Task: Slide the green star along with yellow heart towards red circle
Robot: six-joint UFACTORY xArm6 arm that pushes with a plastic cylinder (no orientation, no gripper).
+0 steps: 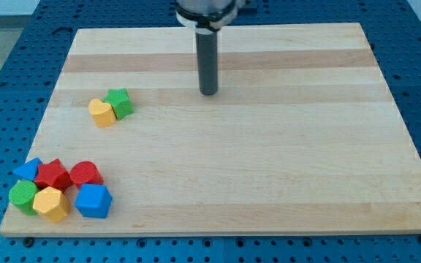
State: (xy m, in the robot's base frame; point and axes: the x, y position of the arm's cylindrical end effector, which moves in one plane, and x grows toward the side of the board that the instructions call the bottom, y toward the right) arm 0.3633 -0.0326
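The green star (120, 103) and the yellow heart (102, 112) sit touching each other at the view's upper left of the wooden board (269, 168). The red circle (85, 174) lies in a cluster at the view's bottom left, well below them. My tip (208, 93) rests on the board to the right of the green star, a good distance away and touching no block.
Around the red circle are a red star (52, 175), a blue block (28, 170), a green circle (23, 196), a yellow hexagon (51, 204) and a blue cube (93, 200). The board's left and bottom edges are close to this cluster.
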